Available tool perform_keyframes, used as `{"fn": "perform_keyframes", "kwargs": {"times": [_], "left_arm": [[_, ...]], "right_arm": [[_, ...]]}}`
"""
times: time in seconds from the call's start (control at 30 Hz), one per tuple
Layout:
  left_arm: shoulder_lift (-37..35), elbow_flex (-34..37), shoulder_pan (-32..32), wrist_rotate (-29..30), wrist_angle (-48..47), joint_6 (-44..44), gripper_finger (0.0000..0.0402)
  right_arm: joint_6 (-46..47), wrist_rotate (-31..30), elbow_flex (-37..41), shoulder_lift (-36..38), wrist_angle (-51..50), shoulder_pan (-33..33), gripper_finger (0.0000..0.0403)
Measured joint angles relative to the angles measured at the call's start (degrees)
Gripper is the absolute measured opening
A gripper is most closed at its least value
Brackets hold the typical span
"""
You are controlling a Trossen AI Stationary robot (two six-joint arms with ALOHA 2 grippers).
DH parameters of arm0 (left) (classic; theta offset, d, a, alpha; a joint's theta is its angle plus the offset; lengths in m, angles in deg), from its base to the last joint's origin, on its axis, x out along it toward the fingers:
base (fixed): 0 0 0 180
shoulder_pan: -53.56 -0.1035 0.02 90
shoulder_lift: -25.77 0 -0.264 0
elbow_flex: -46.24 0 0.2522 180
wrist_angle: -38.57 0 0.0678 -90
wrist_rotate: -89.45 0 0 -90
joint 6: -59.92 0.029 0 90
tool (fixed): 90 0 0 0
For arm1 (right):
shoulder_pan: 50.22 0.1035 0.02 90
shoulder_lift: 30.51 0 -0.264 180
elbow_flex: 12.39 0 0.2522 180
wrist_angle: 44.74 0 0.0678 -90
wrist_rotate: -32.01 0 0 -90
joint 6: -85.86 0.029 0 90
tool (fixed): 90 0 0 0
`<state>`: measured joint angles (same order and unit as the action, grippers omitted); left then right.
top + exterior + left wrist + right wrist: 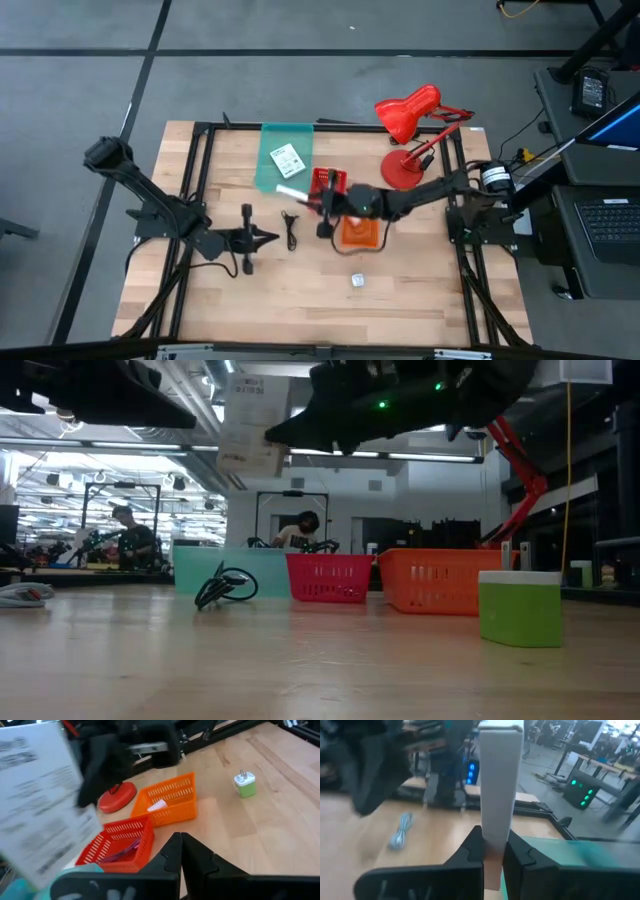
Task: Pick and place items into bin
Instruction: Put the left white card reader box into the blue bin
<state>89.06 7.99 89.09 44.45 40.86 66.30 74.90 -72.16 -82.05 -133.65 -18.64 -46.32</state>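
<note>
right gripper (322,212) is clamped on a white card (499,785), held on edge mid-table; teal bin (285,155) lies just beyond toward the far edge; left gripper (270,238) shut, idle.

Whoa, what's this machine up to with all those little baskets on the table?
The right gripper is shut on a white card with black print, holding it up in the air near the teal bin, which already has a card in it. The left gripper waits shut, well above the table beside a black cable. A red basket, an orange basket and a small green and white block also sit on the table.
</note>
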Motion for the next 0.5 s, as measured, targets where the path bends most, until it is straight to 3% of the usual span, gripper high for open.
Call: {"fn": "perform_keyframes", "kwargs": {"times": [0.17,0.33,0.5], "left_arm": [[-2.4,0.0,0.0,0.0,-4.1,-0.1,0.0001],[-3.1,0.0,0.0,0.3,-4.7,-1.0,0.0001],[-3.1,0.0,0.0,0.3,-4.7,0.8,0.0001]], "right_arm": [[5.0,3.9,0.0,-3.7,4.5,-2.6,0.0019],[6.1,4.0,0.0,-7.5,12.8,-4.5,0.0019],[16.2,6.8,0.0,-9.4,13.6,-8.8,0.0019]]}}
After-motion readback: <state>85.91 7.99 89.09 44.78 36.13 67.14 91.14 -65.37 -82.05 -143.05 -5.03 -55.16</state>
